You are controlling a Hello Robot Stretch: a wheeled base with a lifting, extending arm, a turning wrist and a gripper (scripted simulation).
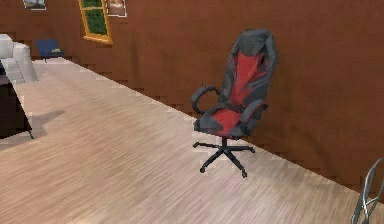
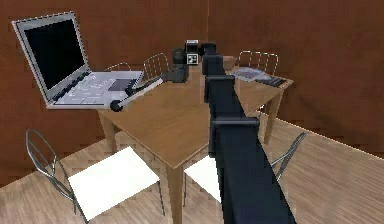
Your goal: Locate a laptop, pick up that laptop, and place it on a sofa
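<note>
Your gripper (image 2: 122, 102) has the open laptop (image 2: 68, 68) hanging at its fingers, clear of the wooden table (image 2: 170, 125), above its far left corner; how wide the grip is, you cannot tell.

Office chair (image 1: 236, 98) ahead by wall; bare floor (image 1: 100, 155) beside it; chairs (image 2: 115, 180) ring table (image 2: 170, 122).

A: The bench (image 2: 165, 122) looks like brown wood, smooth and matt. And the laptop (image 2: 60, 55)?
B: A silvery grey shell, metal-like, with a dark flat screen. The chair (image 2: 110, 182) beside the bench has a thin shiny wire frame and a plain white seat.
A: The office chair (image 1: 240, 90)?
B: Black and red padding, a black plastic-looking base, on a pale wood-plank floor (image 1: 100, 170).
</note>
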